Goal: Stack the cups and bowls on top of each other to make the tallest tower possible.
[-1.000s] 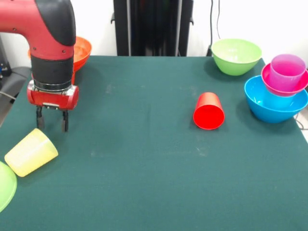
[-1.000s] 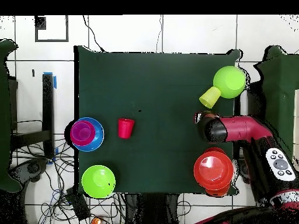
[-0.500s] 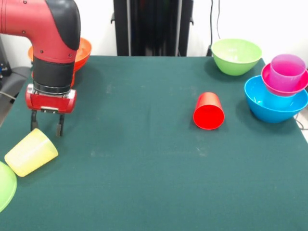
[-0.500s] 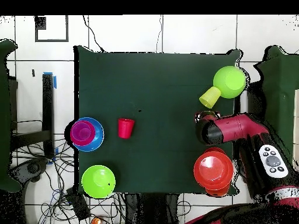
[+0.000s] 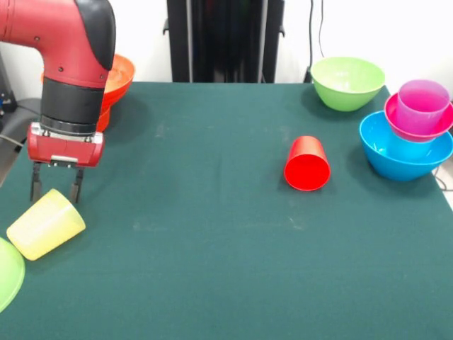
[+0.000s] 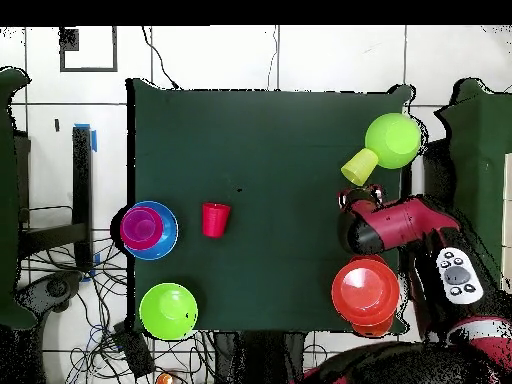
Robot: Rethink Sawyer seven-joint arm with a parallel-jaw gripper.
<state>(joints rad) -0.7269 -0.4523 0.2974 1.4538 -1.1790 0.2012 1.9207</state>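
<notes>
My gripper [image 5: 54, 193] is open, its fingers just above the rim end of the yellow cup [image 5: 45, 224], which lies on its side at the table's left; the overhead view shows the gripper [image 6: 352, 198] beside that cup [image 6: 356, 167]. The red cup [image 5: 307, 163] lies on its side mid-table. The purple cup [image 5: 422, 105] stands in the magenta bowl [image 5: 396, 119], which sits in the blue bowl [image 5: 403, 152]. One lime green bowl [image 5: 347, 82] stands at the back right, another [image 5: 8, 273] at the left edge. Orange bowls [image 5: 117, 78] sit behind my arm.
The green table [image 5: 212, 241] ends close to the yellow cup on the left. In the overhead view the orange bowl [image 6: 365, 291] sits beside my arm, and the lime bowl [image 6: 392, 139] touches the yellow cup. Cables lie on the floor around the table.
My gripper has moved left and toward the camera in the front view, from beside the yellow cup to right above its rim end. The cups and bowls have not moved.
</notes>
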